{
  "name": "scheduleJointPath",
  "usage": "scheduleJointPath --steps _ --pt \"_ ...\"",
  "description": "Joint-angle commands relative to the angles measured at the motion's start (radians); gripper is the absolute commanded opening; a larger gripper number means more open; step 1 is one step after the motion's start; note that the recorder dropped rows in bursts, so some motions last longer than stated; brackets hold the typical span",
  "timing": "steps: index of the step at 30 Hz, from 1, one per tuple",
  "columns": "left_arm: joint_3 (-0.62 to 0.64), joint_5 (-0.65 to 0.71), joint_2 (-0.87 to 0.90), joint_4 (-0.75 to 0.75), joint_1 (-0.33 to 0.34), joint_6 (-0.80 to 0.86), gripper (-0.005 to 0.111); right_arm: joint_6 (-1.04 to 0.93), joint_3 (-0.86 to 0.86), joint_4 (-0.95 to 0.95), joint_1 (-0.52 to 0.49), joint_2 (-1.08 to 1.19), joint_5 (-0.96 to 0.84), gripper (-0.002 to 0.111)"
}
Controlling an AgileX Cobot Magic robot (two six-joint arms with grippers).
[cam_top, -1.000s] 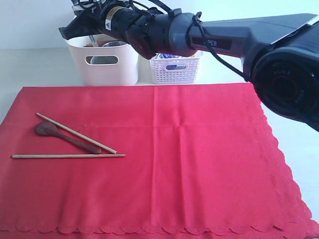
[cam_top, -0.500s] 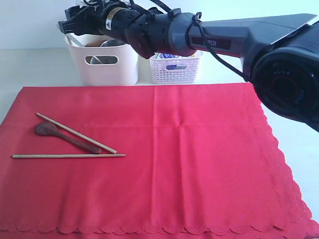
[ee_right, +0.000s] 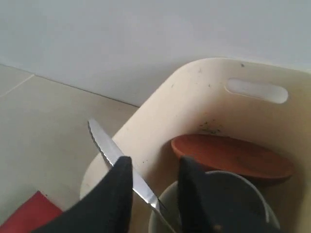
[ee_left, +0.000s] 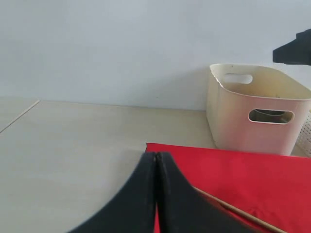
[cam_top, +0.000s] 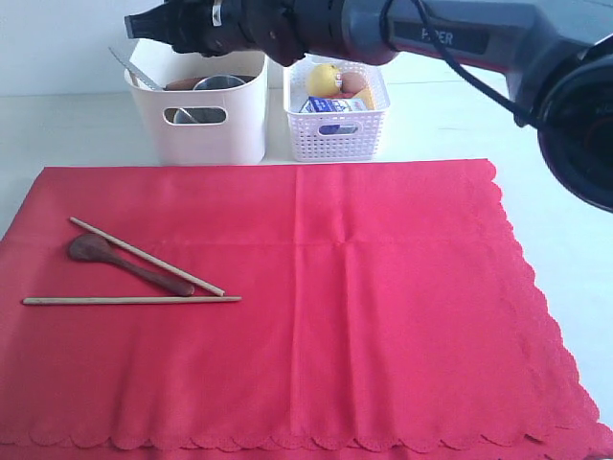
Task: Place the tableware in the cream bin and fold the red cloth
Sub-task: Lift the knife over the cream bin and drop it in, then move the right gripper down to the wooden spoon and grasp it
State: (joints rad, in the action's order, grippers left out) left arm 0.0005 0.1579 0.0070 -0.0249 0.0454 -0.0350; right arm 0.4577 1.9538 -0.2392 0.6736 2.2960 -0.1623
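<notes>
- Right gripper [ee_right: 155, 165] hung over the cream bin [cam_top: 206, 144], jaws parted. The knife [ee_right: 109, 150] passed under the gap, apparently let go.
- Knife leaned on the bin's left rim, serrated blade poking out over it, other end down inside by the steel cup [cam_top: 222, 83]. Brown plate [ee_right: 233, 158] stood against the far wall.
- Bin sat at the table's back edge, just past the far-left corner of the red cloth [cam_top: 364, 307], with the white lattice basket [cam_top: 335, 134] beside it.
- Step looked like clearing out after the knife drop. It was probably best to lift straight up with jaws wide, so a finger wouldn't catch the blade and tip it back out.
- Two chopsticks [cam_top: 144, 256] [cam_top: 129, 300] and the spoon [cam_top: 134, 267] lay near the cloth's left edge, so the tableware wasn't all binned.
- The chopsticks are thin and lie flat. They likely needed a low pinch across the stick, and the risk was grabbing cloth with it.
- Cloth was spread flat and unfolded. Folding should probably wait until it was bare.
- Left gripper [ee_left: 156, 160] was clenched on nothing, off the cloth's left edge over bare table.
- Versus a second ago, the right arm sat higher and further back.
- The basket's lemon [cam_top: 324, 77] and egg were uncovered, and the knife showed over the rim.
- Chopsticks, spoon and cloth hadn't moved.
</notes>
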Motion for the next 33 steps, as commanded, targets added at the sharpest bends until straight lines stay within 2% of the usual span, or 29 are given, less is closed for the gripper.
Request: scheduleJointPath --steps 1,3,18,27,33 --pt "-0.001 -0.006 -0.007 -0.002 0.002 0.003 0.001 -0.057 0.008 0.001 0.001 -0.039 -0.096 0.010" --pt "-0.001 -0.006 -0.007 -0.002 0.002 0.003 0.001 -0.059 0.008 0.001 0.005 -0.050 -0.128 0.000" --pt "-0.001 -0.006 -0.007 -0.002 0.002 0.003 0.001 -0.373 0.008 0.022 0.148 -0.132 -0.373 0.000" --pt "-0.001 -0.006 -0.007 -0.002 0.002 0.003 0.001 -0.898 0.008 0.457 0.149 -0.134 -0.660 0.000" --pt "-0.001 -0.006 -0.007 -0.002 0.002 0.003 0.001 -0.929 0.008 0.512 0.152 -0.074 -0.748 0.000"
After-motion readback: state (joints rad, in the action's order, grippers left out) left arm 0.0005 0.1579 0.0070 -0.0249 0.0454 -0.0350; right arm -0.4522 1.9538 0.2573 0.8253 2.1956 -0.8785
